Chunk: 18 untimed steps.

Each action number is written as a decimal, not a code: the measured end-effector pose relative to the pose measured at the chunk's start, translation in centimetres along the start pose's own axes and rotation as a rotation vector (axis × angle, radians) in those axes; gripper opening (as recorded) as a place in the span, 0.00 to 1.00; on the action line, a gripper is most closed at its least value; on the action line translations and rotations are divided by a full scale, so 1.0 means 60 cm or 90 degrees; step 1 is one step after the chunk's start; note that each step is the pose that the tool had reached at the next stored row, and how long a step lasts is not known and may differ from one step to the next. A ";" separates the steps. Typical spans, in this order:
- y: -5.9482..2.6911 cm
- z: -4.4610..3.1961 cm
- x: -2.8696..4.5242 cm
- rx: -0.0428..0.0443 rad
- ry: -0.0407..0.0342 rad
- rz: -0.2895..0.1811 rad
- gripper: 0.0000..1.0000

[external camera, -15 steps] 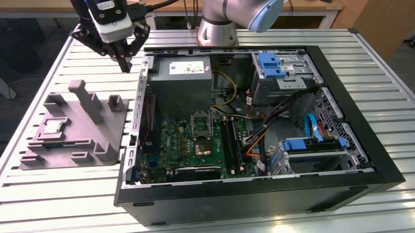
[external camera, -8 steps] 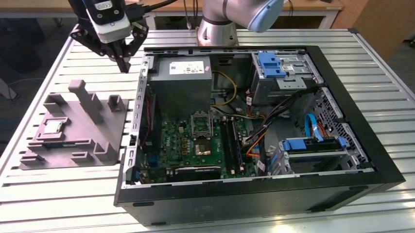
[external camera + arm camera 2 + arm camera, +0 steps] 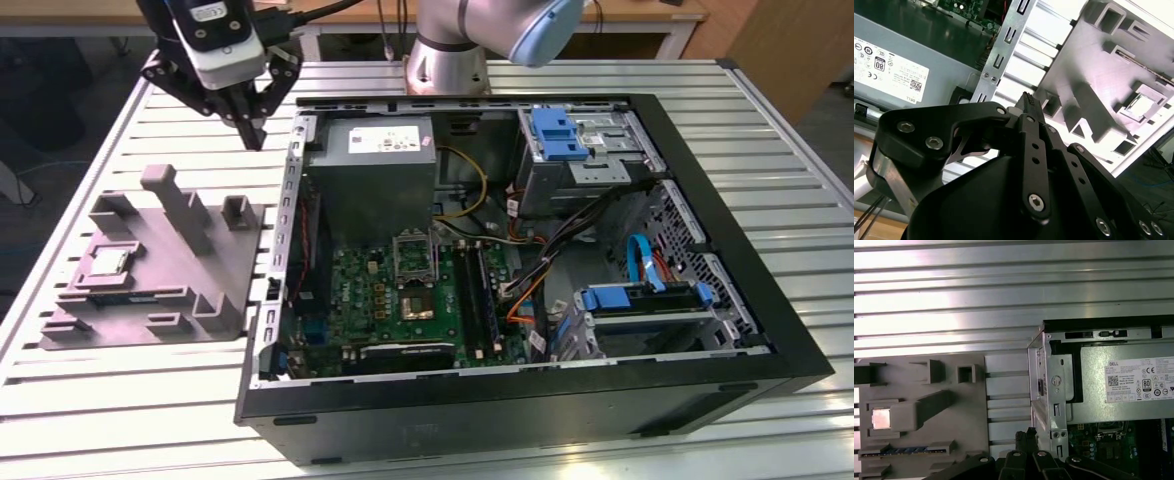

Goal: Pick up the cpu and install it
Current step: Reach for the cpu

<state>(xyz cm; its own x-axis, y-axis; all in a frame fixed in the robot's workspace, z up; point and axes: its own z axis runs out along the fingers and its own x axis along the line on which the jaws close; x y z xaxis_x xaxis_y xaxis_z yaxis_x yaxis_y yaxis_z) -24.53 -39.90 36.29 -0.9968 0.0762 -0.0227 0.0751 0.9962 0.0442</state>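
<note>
The cpu (image 3: 107, 262) is a small silvery square lying flat in a recess of the grey fixture tray (image 3: 174, 290) at the exterior view's left, beside the open computer case. It also shows as the cpu (image 3: 881, 418) and the cpu (image 3: 1140, 106) in both wrist views. My gripper (image 3: 251, 138) hangs above the table behind the tray, between the tray and the case wall. Its black fingers (image 3: 1027, 101) meet at the tips with nothing between them. The green board (image 3: 387, 300) inside the case carries a silvery socket frame (image 3: 415, 258).
A grey power-supply box (image 3: 374, 165) fills the case's back corner nearest the gripper. The case's metal side wall (image 3: 291, 200) stands between tray and board. Upright posts (image 3: 180, 205) rise from the tray. A memory stick (image 3: 899, 452) lies in a tray slot. Cables and drive bays sit at the right.
</note>
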 end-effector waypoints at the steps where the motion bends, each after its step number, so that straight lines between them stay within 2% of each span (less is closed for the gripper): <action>1: 0.000 0.000 0.000 0.0000 0.0000 0.000 0.11; 18: -0.001 0.000 0.007 0.0000 0.0000 0.000 0.11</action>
<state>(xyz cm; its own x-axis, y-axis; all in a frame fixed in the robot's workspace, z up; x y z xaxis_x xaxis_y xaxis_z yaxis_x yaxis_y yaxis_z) -24.95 -39.90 36.27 -0.9968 0.0762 -0.0227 0.0752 0.9962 0.0443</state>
